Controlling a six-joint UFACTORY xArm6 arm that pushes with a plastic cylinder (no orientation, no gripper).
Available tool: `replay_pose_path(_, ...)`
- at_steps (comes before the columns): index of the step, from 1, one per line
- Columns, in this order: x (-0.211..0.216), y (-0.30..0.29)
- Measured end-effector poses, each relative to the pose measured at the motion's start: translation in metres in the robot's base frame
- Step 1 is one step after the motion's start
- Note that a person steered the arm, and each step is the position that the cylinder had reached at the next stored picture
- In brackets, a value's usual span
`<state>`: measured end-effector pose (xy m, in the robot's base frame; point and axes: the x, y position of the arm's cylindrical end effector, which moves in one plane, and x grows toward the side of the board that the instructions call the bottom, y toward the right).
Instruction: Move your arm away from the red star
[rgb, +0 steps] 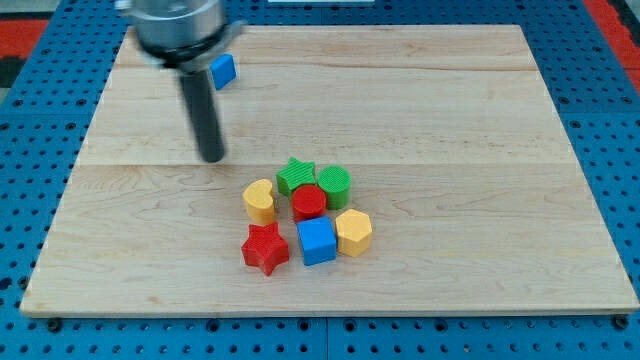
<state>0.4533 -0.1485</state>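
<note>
We see a pale wooden table (450, 110) from above and a bit in front, resting on a blue pegboard surface (30, 150) w/ rows of small holes. Our arm has no claw, so there is no wide, narrow or holding state to give; it ends in a straight dark rod. The rod drops from a grey housing at the view's top left, and my tip (212, 158) sits on the table left of centre.

A cluster of seven blocks sits near the middle of the table, toward the view's bottom. The red star (264, 248) is at the cluster's bottom-left corner, lying flat, and is the block closest to the view's bottom edge. My tip is up and to the left of it, well apart, w/ bare wood between them.

Other blocks in the cluster: a yellow block w/ a rounded side (259, 200) just above the red star; a green star (296, 176) at the top; a green cylinder (334, 184) just right of the green star; a red cylinder (309, 203) in the centre, touching or nearly touching both greens; a blue cube (316, 241) just right of the red star; a yellow hexagon (353, 232) beside the blue cube on the right.

One more blue block (223, 70) sits alone near the table's top left, partly hidden behind the rod, so exact shape is hard to tell.
</note>
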Motion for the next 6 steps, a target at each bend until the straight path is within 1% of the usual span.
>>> replay_pose_path(1, 0.07, 0.056)
replay_pose_path(2, 0.079, 0.061)
replay_pose_path(3, 0.072, 0.012)
replay_pose_path(4, 0.002, -0.016)
replay_pose_path(5, -0.08, -0.077)
replay_pose_path(6, -0.165, -0.061)
